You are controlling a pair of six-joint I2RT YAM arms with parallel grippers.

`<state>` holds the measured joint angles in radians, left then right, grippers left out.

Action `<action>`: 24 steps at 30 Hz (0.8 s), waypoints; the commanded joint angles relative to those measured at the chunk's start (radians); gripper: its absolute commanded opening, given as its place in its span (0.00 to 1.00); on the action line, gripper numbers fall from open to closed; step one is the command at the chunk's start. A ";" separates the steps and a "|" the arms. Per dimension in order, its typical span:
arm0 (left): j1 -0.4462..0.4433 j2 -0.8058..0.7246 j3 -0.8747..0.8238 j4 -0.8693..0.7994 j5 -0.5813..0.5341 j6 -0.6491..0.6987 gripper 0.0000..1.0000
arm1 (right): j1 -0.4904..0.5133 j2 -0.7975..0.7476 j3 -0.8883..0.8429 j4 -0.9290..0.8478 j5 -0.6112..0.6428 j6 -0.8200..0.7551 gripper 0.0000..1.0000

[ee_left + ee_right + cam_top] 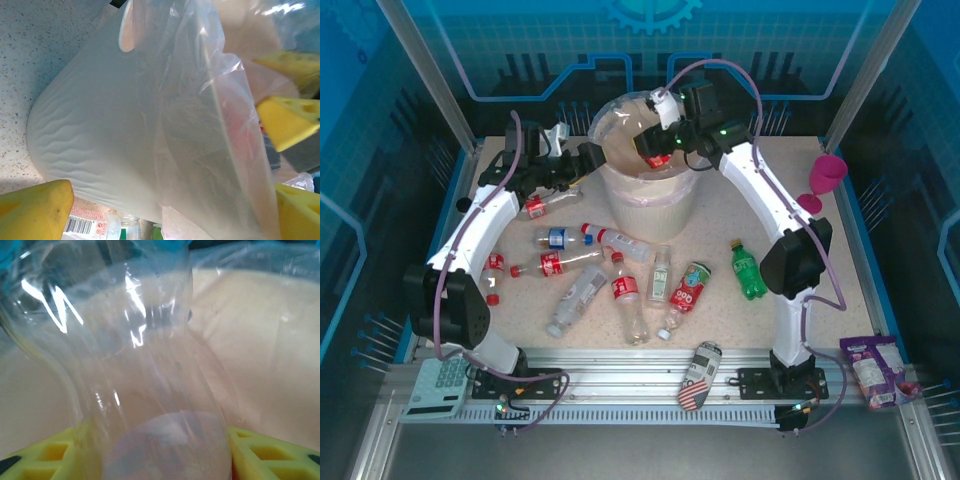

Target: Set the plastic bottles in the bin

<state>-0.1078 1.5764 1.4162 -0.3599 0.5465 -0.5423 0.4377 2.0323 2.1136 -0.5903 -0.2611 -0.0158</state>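
Over the bin (655, 205), the right gripper (656, 150) is clamped on a clear red-label bottle (140, 365), yellow pads (265, 455) either side. The left gripper (590, 162) is spread wide and empty beside the bin wall. Other bottles (623, 285) lie on the table (720, 215).

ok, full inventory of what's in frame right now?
bin: one, cream-white with clear bag liner, far centre
held bottle: one, clear, over the bin
loose bottles: about ten, mostly clear with red labels, lying in front of the bin
blue-label bottle: one of those, left of centre
green bottle: one of those, all green, right side
can: one, stars-and-stripes print, near edge
goblet: one, pink, far right
calculator: one, pale, near left corner
packet: one, purple and white, near right corner
left pincer: open, left of the bin
right pincer: shut on the held bottle
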 commanded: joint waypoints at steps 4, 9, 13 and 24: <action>-0.005 0.003 -0.022 -0.047 0.009 0.042 0.94 | 0.006 -0.025 -0.103 0.029 0.025 -0.041 0.59; -0.006 0.013 -0.023 -0.051 0.012 0.048 0.94 | 0.003 -0.030 -0.129 0.026 0.042 -0.055 0.69; -0.007 0.024 -0.019 -0.061 0.012 0.059 0.94 | -0.006 -0.028 -0.116 0.012 0.039 -0.048 0.74; -0.006 0.043 -0.009 -0.083 0.016 0.074 0.94 | -0.013 -0.023 -0.062 -0.047 0.041 -0.055 0.85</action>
<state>-0.1078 1.5833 1.4162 -0.3573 0.5591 -0.5194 0.4347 2.0312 2.0056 -0.5987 -0.2234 -0.0544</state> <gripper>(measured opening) 0.938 0.843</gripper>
